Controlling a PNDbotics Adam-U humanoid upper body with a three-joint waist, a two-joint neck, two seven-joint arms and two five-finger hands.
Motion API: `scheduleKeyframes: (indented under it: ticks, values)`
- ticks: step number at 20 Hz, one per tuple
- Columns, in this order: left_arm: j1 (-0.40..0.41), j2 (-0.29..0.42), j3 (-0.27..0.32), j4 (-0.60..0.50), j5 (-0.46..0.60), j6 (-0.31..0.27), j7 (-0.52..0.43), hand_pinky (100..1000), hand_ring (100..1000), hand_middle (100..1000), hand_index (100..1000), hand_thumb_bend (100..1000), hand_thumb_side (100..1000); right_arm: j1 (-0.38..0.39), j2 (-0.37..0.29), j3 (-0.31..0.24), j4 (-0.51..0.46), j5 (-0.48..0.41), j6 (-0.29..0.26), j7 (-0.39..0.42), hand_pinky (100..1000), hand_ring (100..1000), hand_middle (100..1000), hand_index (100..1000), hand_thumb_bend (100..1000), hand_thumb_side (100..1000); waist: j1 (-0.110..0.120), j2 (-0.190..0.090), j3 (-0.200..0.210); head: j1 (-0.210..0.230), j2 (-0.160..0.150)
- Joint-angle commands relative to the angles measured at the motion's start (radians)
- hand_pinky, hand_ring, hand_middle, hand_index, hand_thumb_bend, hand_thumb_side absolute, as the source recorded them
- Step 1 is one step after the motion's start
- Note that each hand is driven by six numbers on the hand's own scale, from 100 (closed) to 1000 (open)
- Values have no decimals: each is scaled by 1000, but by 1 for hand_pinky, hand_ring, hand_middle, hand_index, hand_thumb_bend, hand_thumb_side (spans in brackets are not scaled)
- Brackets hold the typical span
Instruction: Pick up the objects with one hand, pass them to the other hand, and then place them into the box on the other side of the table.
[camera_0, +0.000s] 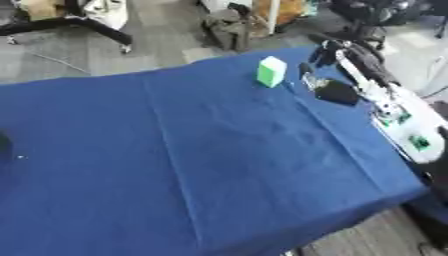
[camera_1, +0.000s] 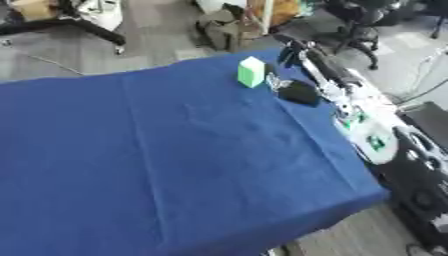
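Right hand (camera_0: 337, 92) reaches along the bench's (camera_0: 219, 165) far right edge, beside the green block (camera_0: 271, 71), likely lining up a pick; its fingers are open. No box or left hand shows.

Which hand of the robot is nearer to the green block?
Right. The right hand lies just right of the green block, apart from it. The left hand shows in no view.
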Motion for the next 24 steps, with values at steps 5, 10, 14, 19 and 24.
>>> scheduleKeyframes:
  ticks: [5,10,14,19,24]
  values:
    - [-34,-124,-81,-51,47,-30,-105,869,616,561,824,299,824,-93,-58,-48,342,-93,58,-88,669,631,641,964,100,952,-33,16,93,-140,-2]
    - [-43,-159,-130,-51,28,-38,-165,868,611,554,821,288,842,-103,-39,-53,395,-111,53,-134,668,632,644,964,100,967,-61,29,163,-192,-2]
    - [-46,-163,-143,-51,19,-49,-185,868,606,549,820,286,847,-110,-17,-54,418,-113,53,-158,669,635,661,965,100,986,-75,42,202,-168,-2]
    - [-45,-162,-147,-51,20,-66,-199,868,603,546,820,286,851,-112,-2,-53,440,-118,49,-171,669,634,656,964,100,1000,-84,48,226,-152,-2]
    - [-42,-161,-150,-51,17,-65,-205,868,601,544,820,285,860,-112,4,-49,446,-113,45,-173,676,655,713,965,100,998,-88,50,232,-155,-2]
